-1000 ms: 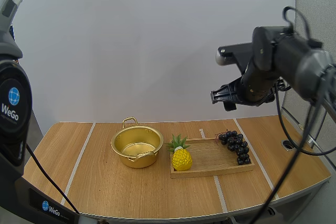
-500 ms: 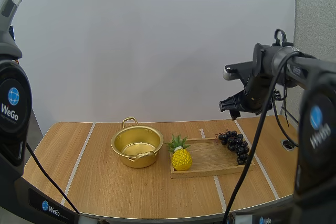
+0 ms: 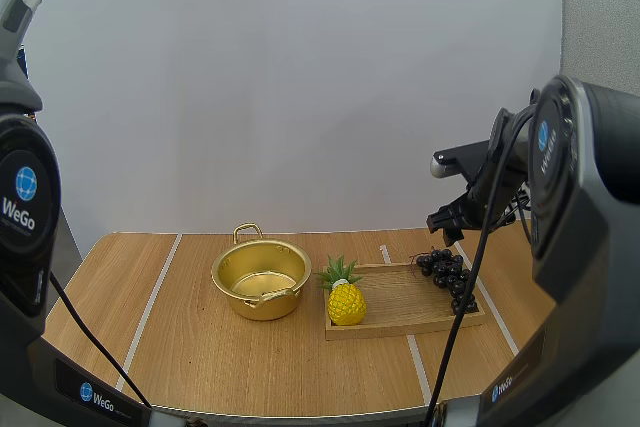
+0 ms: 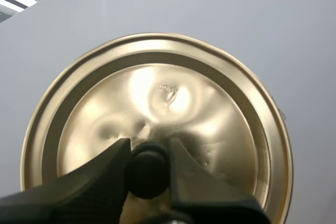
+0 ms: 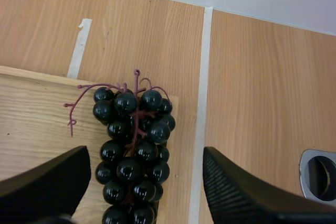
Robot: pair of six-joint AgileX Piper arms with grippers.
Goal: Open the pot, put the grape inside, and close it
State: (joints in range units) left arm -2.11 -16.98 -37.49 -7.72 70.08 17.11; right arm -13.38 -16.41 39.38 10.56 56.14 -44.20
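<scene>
Your left end effector (image 4: 148, 153) is clamped on the black knob (image 4: 148, 176) of the gold lid (image 4: 157, 93), which it holds high up, well above the counter (image 3: 200, 357). Your right end effector (image 5: 146, 153) is spread wide and hangs just above the bunch of grapes (image 5: 128, 171), one finger on each side. The grapes lie at the right end of the wooden tray (image 3: 400, 302), with a toy pineapple (image 3: 346, 304) at its left end. The uncovered gold pot (image 3: 260, 277) sits just left of the tray.

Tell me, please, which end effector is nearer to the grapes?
Right. The right end effector hangs open just above the grapes on the tray; the left end effector is far off, high up, shut on the lid.
</scene>
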